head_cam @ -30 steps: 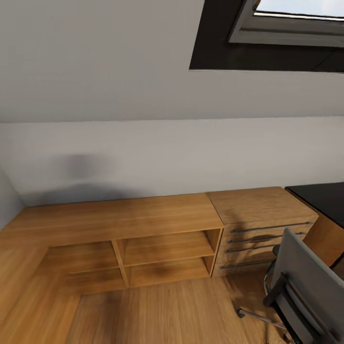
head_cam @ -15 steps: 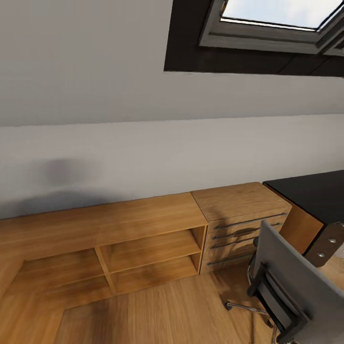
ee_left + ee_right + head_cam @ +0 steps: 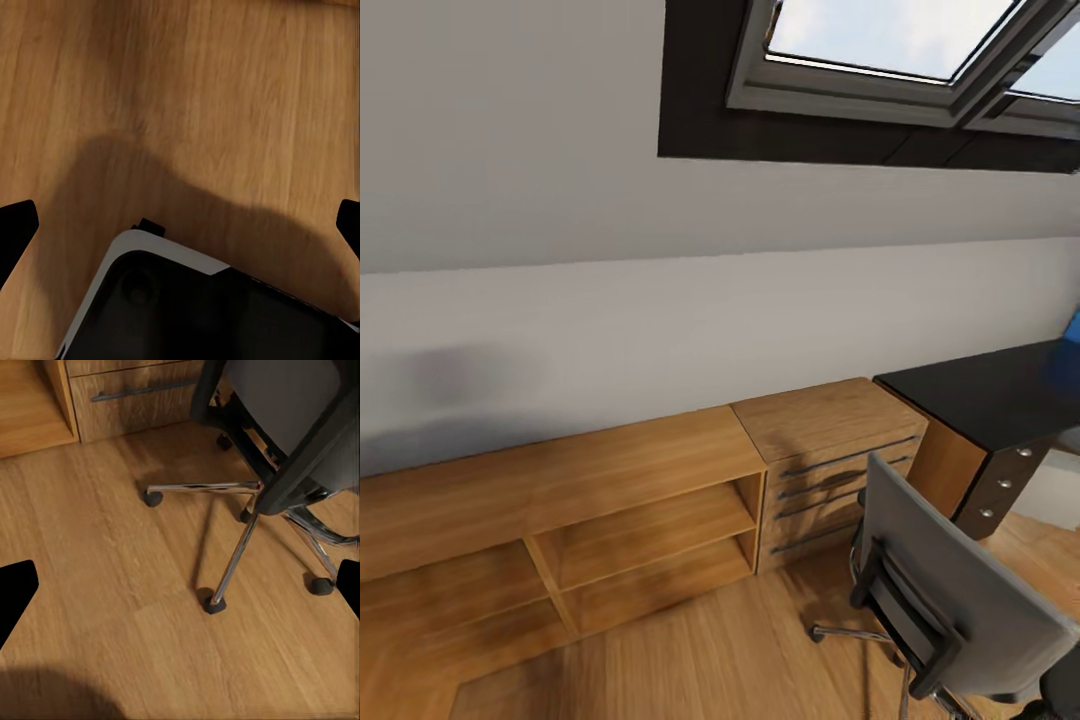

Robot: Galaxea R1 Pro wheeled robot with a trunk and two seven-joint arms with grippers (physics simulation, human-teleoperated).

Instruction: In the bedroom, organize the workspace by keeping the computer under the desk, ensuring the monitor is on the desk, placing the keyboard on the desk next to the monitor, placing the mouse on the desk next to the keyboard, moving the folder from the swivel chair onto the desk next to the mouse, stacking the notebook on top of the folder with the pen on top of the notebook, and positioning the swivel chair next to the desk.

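The grey swivel chair (image 3: pixel 950 590) stands at the lower right of the head view with its back towards me, in front of the black-topped desk (image 3: pixel 985 390). Whether anything lies on its seat is hidden. A blue object (image 3: pixel 1072 345) shows at the desk's far right edge, cut off by the frame. In the right wrist view, the chair's chrome star base (image 3: pixel 247 517) and casters rest on the wood floor, below my open right gripper (image 3: pixel 180 589). My left gripper (image 3: pixel 180 225) is open over bare floor and part of my own base (image 3: pixel 195 307).
A low wooden open shelf unit (image 3: pixel 560 510) runs along the white wall. Next to it stands a wooden drawer cabinet (image 3: pixel 830 450), then the desk with its dark drawers (image 3: pixel 1000 485). A skylight (image 3: pixel 890 45) sits in the sloped ceiling.
The camera has turned to the right, so the whole scene slid left. More of the desk, the chair and the skylight now show, and the blue object has come into view.
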